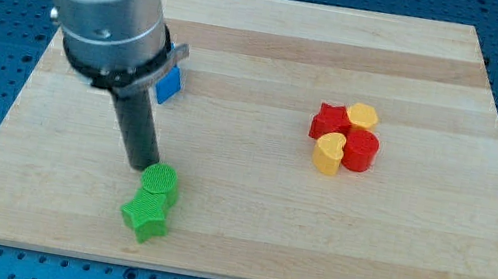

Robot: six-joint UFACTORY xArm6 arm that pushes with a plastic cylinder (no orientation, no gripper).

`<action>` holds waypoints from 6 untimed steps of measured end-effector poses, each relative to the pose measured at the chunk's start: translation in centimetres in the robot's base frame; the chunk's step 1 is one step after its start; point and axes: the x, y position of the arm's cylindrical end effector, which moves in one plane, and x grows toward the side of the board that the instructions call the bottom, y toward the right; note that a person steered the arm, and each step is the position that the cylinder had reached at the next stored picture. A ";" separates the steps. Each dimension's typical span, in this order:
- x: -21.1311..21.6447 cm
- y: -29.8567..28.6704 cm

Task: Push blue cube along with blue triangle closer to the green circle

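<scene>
So, tip: my tip (142, 166) sits right at the green circle (161, 182), at its 10 o'clock; bare rod, holds nothing
blue cube: blue cube (169, 85) at 12 o'clock of the circle, well apart, partly hidden by arm
blue triangle: can't see it, maybe behind arm
green star: green star (146, 214) touches circle at 6 o'clock
how: swing round w/o nudging circle, get to 12 o'clock side of cube, push slowly twd 6, stop short of the circle

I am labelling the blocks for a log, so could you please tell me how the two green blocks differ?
The green circle is round; the green star has points. The circle sits nearer the view's top, right at my tip; the star lies below it, farther from the tip and closer to the board's bottom edge. They share the same green colour, look similar in size, and touch each other.
</scene>
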 end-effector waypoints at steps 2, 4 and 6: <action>-9.3 -7.3; -17.4 -4.1; -12.2 -1.1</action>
